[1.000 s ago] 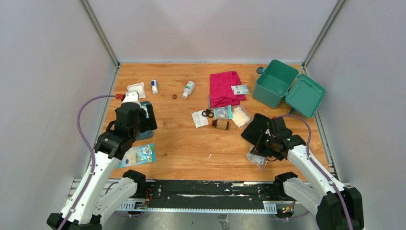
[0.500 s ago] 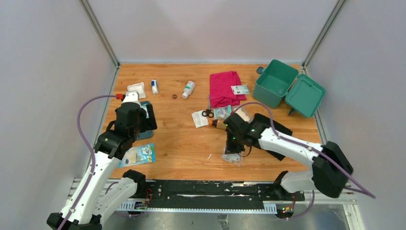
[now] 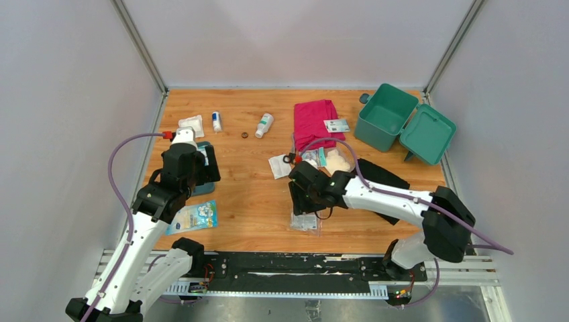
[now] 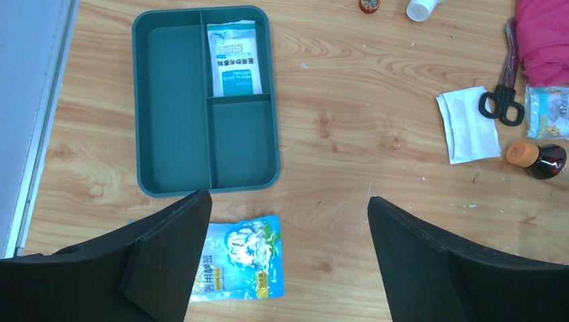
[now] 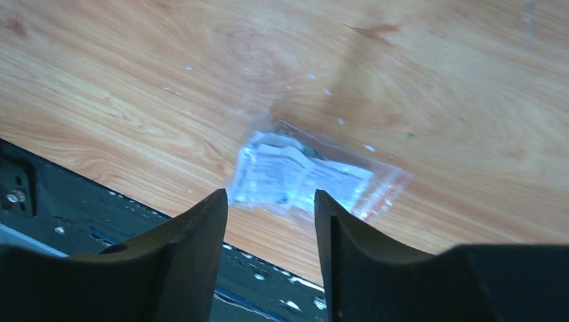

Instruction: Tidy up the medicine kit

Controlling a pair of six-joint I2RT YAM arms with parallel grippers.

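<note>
The right gripper point(image 5: 270, 196) hangs low over the wooden table point(image 5: 436, 80) with its jaws apart and nothing clamped. A small clear plastic bag point(image 5: 302, 176) lies flat just beyond the fingertips, close to the table's near edge and the black rail point(image 5: 60, 201) below it. The medicine kit point(image 3: 384, 115), a teal box with its lid open, stands at the far right corner, well apart from the bag. The thin, slick bag could slide toward the edge under a closing pinch. It could also be caught by one corner only and drop during the long carry to the kit. The left gripper point(image 4: 287, 198), jaws wide apart and empty, hovers above a dark-teal tray point(image 4: 176, 114).
</note>
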